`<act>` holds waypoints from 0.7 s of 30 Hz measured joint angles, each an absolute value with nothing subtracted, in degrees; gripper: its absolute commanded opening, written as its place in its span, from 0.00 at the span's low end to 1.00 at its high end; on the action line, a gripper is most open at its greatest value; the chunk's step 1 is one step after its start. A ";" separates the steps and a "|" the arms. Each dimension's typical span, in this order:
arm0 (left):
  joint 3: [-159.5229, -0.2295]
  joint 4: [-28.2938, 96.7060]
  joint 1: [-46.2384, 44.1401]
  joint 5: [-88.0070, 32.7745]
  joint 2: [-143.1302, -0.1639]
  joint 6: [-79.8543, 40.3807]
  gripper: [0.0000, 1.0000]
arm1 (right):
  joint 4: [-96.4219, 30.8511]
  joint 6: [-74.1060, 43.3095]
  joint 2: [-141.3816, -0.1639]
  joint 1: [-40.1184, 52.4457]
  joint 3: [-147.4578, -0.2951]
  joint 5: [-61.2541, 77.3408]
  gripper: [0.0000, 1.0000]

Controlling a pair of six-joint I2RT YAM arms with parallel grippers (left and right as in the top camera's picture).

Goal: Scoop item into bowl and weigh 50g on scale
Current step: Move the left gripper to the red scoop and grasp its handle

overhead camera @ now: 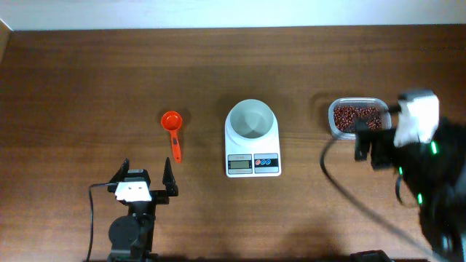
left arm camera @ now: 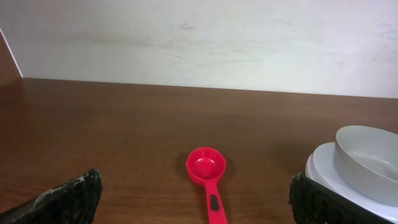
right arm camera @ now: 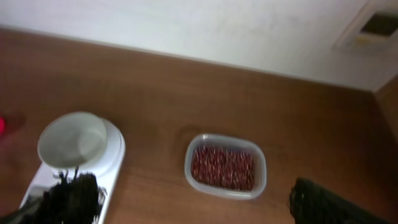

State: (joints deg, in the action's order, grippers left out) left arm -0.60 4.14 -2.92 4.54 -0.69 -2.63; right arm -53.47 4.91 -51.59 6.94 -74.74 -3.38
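Side by side at a brown wooden table (overhead camera: 73,87), two robot arms are poised over a weighing job. The left gripper (overhead camera: 145,170) sits low near the table's front edge, its two dark fingers (left arm camera: 69,200) spread wide with nothing between them. Just ahead of it and a little to its right lies a red plastic scoop (overhead camera: 173,131), cup end pointing away from the gripper and handle pointing back toward it. Further to that gripper's right and ahead stands the white scale (overhead camera: 253,161), with its grey display and its red and blue buttons on the side nearer the arms. The figures on the display are too small to read. The white bowl (overhead camera: 252,118) sits upright on the scale's round platform.

The right gripper (overhead camera: 369,144) hangs above the table, its fingers (right arm camera: 71,198) also parted wide and gripping nothing. Directly ahead of it and below rests a clear plastic tub (overhead camera: 331,120) holding the reddish-brown beans (overhead camera: 357,115). Seen from its wrist camera, the tub falls between the two fingers. The bowl and scale stand off to this gripper's left, well apart from the tub. A pale wall (left arm camera: 186,37) rises behind the table.
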 measured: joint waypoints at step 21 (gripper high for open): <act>-22.24 20.93 -2.90 -6.66 -11.99 -2.70 0.99 | -55.61 1.61 -80.20 6.94 -80.66 10.24 0.99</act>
